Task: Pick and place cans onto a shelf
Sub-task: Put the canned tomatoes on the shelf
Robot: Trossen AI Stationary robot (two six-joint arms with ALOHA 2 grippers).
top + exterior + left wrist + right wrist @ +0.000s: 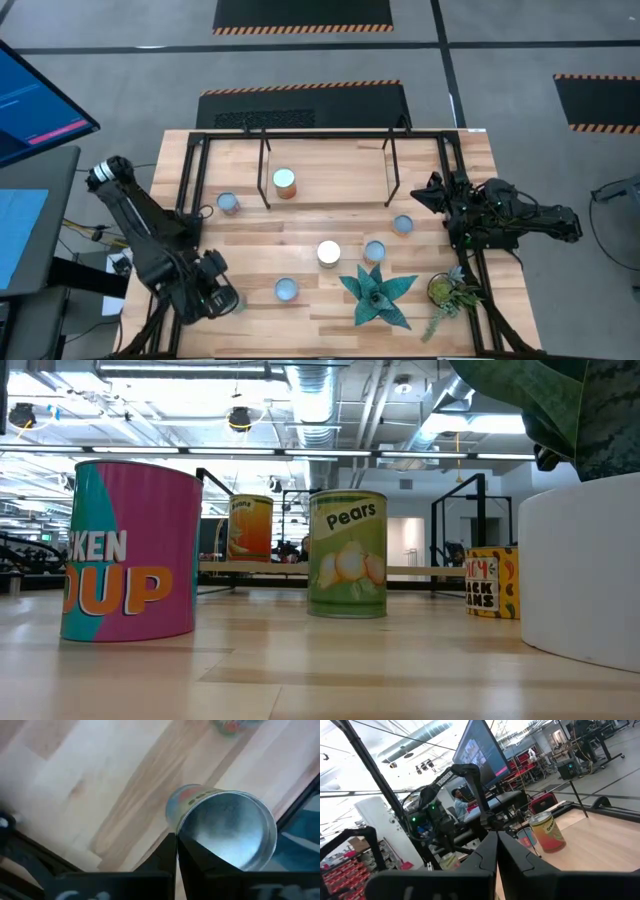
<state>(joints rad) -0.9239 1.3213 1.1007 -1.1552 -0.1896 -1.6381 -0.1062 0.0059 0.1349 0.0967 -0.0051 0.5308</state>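
Observation:
Near the table's near left corner my left gripper [226, 297] points down at a can with its fingers closed. The can [220, 827] has a bluish label, and its silver end faces the wrist camera. An orange can [285, 182] stands on the shelf [420, 570] at the back. Several more cans stand on the table, among them a pink soup can [130, 550], a green pears can [347, 555] and a yellow beans can [492, 582]. My right gripper [428, 194] waits shut at the right, raised off the table. My left gripper has its fingers [200, 865] closed. The bluish can's silver rim [235, 865] shows just past one finger. Whether the fingers touch or hold it, I cannot tell.
Two potted plants stand at the near right, a spiky green one [378, 293] and a smaller one [445, 290]; a white pot [585, 570] fills the low view's right side. A black frame [190, 180] runs around the table, close to my left gripper.

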